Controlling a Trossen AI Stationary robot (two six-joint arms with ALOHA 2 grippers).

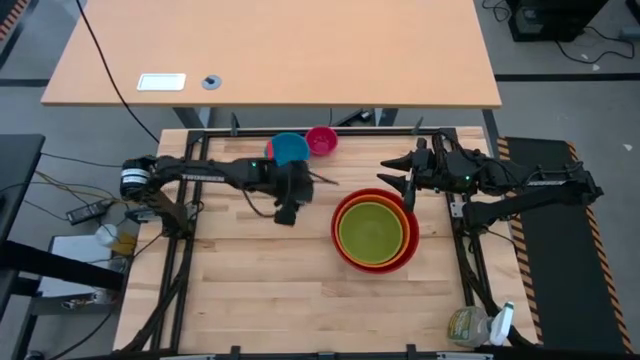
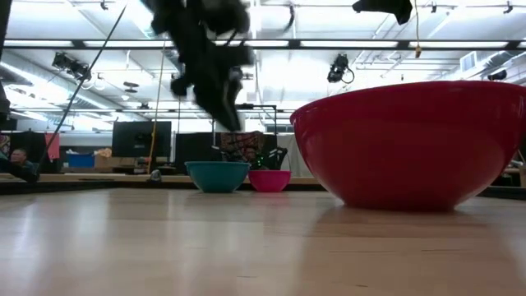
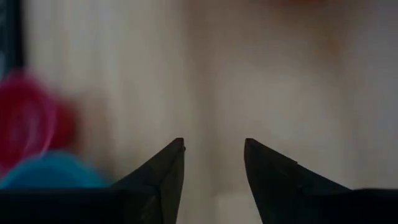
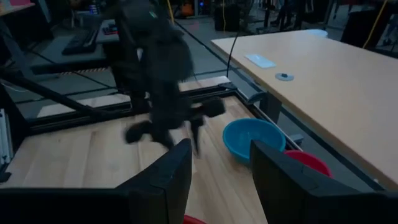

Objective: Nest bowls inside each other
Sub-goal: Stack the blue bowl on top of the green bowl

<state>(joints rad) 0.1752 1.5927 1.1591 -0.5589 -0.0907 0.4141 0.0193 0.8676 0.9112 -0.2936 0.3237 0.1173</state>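
A red bowl (image 1: 343, 245) stands right of the table's middle, with an orange bowl (image 1: 409, 232) inside it and a yellow-green bowl (image 1: 372, 230) inside that. A blue bowl (image 1: 289, 149) and a magenta-pink bowl (image 1: 321, 140) sit side by side on their bases at the far edge. My left gripper (image 1: 315, 182) hangs open above the table, just nearer than the blue bowl, with nothing between its fingers (image 3: 168, 168). My right gripper (image 1: 393, 172) waits raised and open at the stack's far right side, also touching nothing.
Dark frame rails (image 1: 465, 250) run along the table's left and right sides. A plastic bottle (image 1: 470, 325) lies at the near right corner. The near left part of the wooden tabletop (image 1: 260, 290) is bare. A separate desk (image 1: 300, 50) stands beyond the far edge.
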